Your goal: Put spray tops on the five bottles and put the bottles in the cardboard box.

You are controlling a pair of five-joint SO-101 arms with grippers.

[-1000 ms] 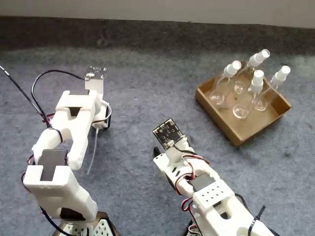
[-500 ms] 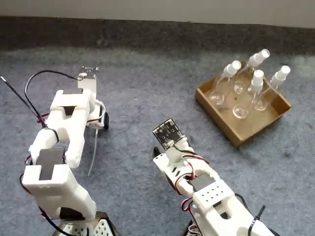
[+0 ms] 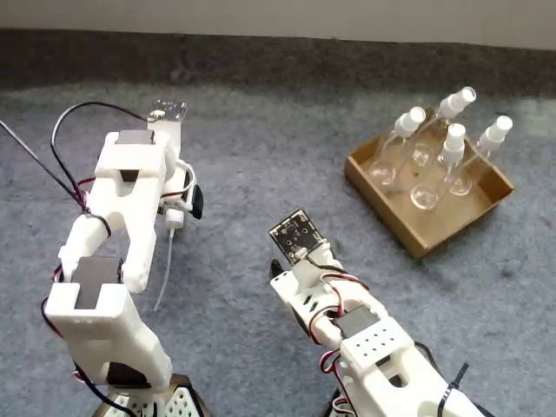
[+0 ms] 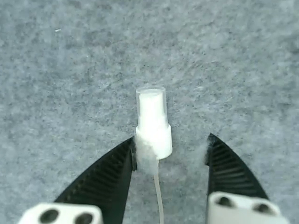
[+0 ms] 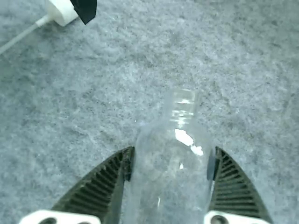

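A white spray top [image 4: 153, 123] with a thin dip tube [image 4: 159, 196] lies on the grey carpet. My left gripper [image 4: 172, 140] is open around it; one finger touches its collar and the other stands apart. In the high view the spray top [image 3: 174, 217] sits under the left arm's wrist. My right gripper [image 5: 173, 151] is shut on a clear, uncapped bottle [image 5: 170, 158] with its neck pointing away from the wrist. The same spray top [image 5: 63, 11] shows a short way beyond the bottle. The cardboard box [image 3: 452, 228] holds several capped bottles [image 3: 388, 156].
The right arm [image 3: 347, 321] sits in the lower middle of the carpet, the left arm [image 3: 122, 226] on the left. Open carpet lies between the arms and the box. A darker strip [image 3: 278, 52] runs along the far edge.
The left arm swung slightly left and then back right, ending with its gripper around the spray top. The right arm and its bottle have kept still.
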